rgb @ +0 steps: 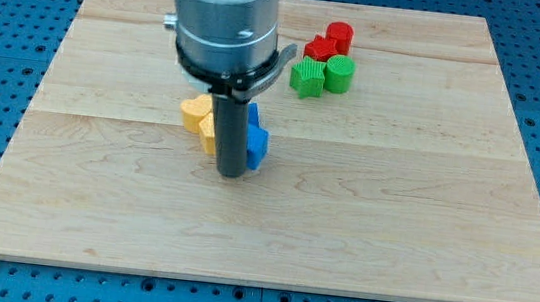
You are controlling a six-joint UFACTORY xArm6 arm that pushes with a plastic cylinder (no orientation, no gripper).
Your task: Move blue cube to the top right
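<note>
Two yellow blocks sit mid-board; two red blocks and two green blocks cluster near the pale wooden board's top.

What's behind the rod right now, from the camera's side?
The rod, down to my tip, covers the middle of a cluster: blue blocks show at its right, yellow blocks at its left. Their shapes and contact with the tip are hidden.

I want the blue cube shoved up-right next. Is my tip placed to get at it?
Probably yes: my tip sits right against the blue cube, at its lower left, yellow blocks on the opposite side, nothing between.
</note>
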